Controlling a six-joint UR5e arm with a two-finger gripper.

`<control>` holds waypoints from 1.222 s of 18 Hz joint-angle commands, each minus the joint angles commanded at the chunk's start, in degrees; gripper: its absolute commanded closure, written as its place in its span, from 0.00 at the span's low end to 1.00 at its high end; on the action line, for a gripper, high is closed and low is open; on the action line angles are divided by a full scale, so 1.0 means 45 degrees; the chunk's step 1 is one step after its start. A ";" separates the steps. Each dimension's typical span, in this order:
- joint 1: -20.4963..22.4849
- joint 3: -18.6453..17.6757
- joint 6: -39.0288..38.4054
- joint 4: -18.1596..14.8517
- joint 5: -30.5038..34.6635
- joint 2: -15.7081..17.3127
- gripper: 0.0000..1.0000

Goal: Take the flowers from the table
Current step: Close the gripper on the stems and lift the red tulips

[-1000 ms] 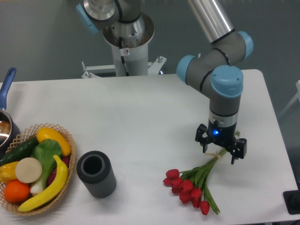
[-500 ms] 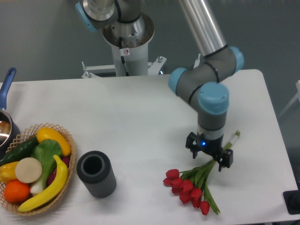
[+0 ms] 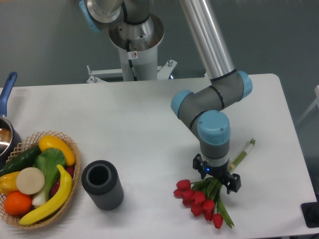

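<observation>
Sliding down the stems toward the buds, the tool (image 3: 216,177) is hovering over the flowers (image 3: 205,195), fingers apart; closing comes next.

No words, brands or numbers can be read anywhere. The only sign is a small round sticker (image 3: 133,55) with a red ring on the white robot base (image 3: 135,52) at 12 o'clock; its content is too small to read.
</observation>
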 joint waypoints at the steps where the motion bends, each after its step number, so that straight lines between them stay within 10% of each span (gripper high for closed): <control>1: -0.0019 0.0000 -0.0039 0.0000 0.0039 0.0000 0.20; 8: -0.0117 0.0020 -0.0098 -0.0019 0.0801 0.0155 1.00; 22: 0.0702 0.0291 0.0175 -0.1988 0.0528 0.1854 1.00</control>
